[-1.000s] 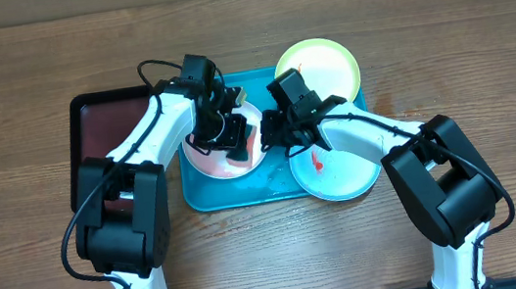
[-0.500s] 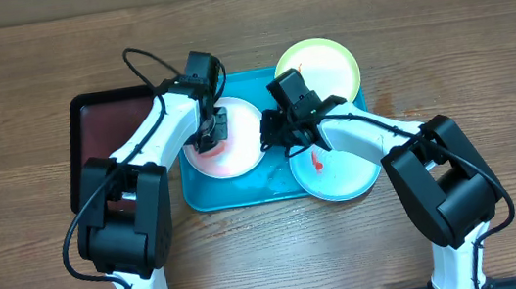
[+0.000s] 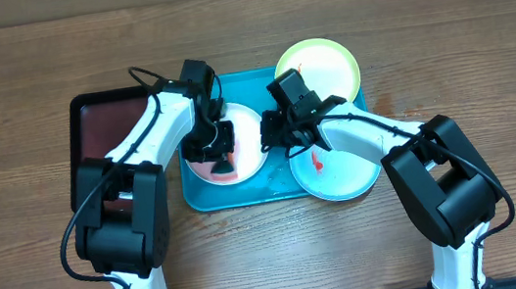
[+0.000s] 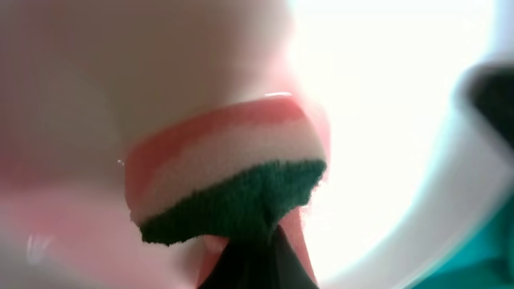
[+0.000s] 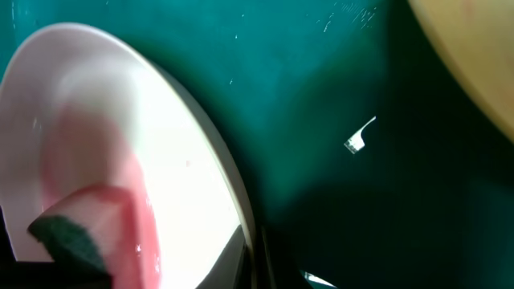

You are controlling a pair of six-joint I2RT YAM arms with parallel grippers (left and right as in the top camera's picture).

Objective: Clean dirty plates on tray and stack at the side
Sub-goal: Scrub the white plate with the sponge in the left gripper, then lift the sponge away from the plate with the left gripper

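Evidently the scrubbing step was in hand. The left gripper (image 3: pixel 213 150) was down on the white plate (image 3: pixel 242 132), its jaws closed on a sponge (image 4: pixel 229 181) whose green scouring layer sat toward the fingers and whose pale foam face, stained pink, pressed on the plate. The right gripper (image 3: pixel 267 135) stood at that plate's right rim and seemed to pinch it as a brace, though its fingers were mostly out of frame in the wrist view.

The white plate lay in the left part of the tray (image 3: pixel 244 193). It was glossy and wet, with a pink wash over its left half and a brighter, cleaner band toward the right rim. By that look it was not yet clean.

The next move likely called for more passes over the pink area while the rim stayed braced, then lifting the plate out to the side. Two plates were left to do. The blue plate (image 3: pixel 346 178) overhung the tray's lower right corner with a red smear (image 3: pixel 317 162) on it. The green plate (image 3: pixel 322 63) rested at the upper right corner. A black tray (image 3: pixel 98 125) sat just left of the blue one.
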